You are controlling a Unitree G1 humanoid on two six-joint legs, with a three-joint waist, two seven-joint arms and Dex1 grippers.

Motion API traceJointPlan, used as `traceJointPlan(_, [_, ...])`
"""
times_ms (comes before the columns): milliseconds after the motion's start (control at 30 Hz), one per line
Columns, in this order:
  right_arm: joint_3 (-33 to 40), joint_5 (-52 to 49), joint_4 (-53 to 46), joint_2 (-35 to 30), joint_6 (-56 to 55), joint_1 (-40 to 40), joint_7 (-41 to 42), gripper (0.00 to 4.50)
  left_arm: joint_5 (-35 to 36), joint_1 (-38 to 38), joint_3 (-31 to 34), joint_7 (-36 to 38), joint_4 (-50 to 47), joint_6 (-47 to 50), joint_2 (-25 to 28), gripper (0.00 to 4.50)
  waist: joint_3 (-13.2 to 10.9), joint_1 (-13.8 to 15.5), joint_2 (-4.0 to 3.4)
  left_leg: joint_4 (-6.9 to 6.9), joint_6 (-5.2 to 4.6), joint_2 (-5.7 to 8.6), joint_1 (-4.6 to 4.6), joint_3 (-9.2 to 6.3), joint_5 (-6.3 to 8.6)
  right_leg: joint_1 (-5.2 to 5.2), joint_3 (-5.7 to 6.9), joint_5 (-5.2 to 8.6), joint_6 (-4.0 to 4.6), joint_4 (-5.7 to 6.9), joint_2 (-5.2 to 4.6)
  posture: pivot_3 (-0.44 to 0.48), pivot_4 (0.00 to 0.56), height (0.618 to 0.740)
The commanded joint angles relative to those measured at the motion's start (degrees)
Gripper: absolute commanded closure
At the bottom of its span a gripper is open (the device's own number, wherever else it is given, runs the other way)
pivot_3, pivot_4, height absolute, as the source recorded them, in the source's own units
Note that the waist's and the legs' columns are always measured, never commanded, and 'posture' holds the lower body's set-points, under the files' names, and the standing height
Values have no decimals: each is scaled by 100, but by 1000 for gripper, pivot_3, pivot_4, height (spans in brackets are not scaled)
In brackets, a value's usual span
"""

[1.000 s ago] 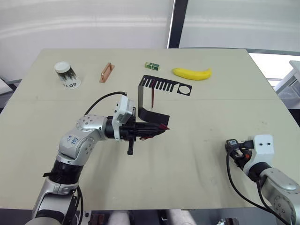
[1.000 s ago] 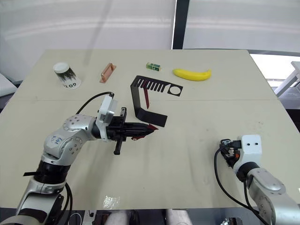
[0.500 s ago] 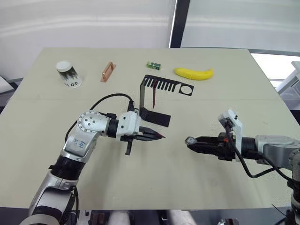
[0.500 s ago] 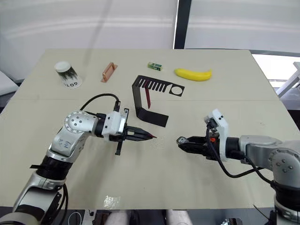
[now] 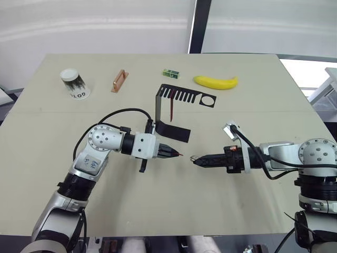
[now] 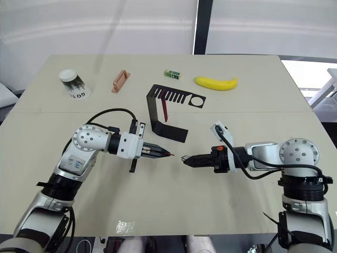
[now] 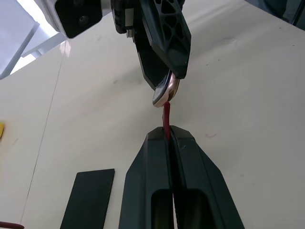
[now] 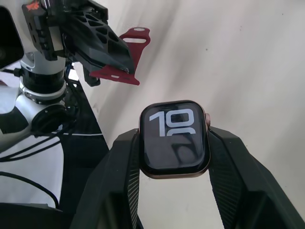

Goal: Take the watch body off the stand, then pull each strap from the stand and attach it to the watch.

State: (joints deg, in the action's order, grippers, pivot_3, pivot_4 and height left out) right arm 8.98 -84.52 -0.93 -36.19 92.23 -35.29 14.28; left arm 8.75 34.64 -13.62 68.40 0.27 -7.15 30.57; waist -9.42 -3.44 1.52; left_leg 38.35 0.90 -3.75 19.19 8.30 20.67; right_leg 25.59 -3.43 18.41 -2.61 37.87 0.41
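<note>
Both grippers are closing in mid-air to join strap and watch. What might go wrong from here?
1. The left gripper pinches the strap edge-on with a short end free; it may flex or miss the slot.
2. The right gripper holds the watch body only by its sides; pushing could twist it loose.
3. A second strap still hangs on the stand nearby.

Both arms are silver-grey metal with rounded joint housings, white blocks at the wrists and black cables looping alongside. Blue markings sit on the left upper arm. The left claw [image 5: 176, 154] and right claw [image 5: 196, 161] have black, ribbed plastic fingers.
</note>
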Motion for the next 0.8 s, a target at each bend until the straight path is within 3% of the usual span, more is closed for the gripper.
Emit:
traceJointPlan(33, [49, -514, 160, -18, -20, -146, -349, 2989, 22, 117, -11, -19, -114, -45, -13, 4500, 0, 2, 0, 0, 0, 0, 0, 0, 0, 0, 0, 0, 0, 0, 0, 0, 150, 740])
traceJointPlan(800, [-1225, -2736, 118, -876, -1474, -48, -1832, 2989, 18, 230, -59, -44, -22, -28, -136, 4500, 0, -4, 0, -2, -1, -3, 2, 0, 0, 1, 0, 0, -1, -5, -1, 0, 150, 740])
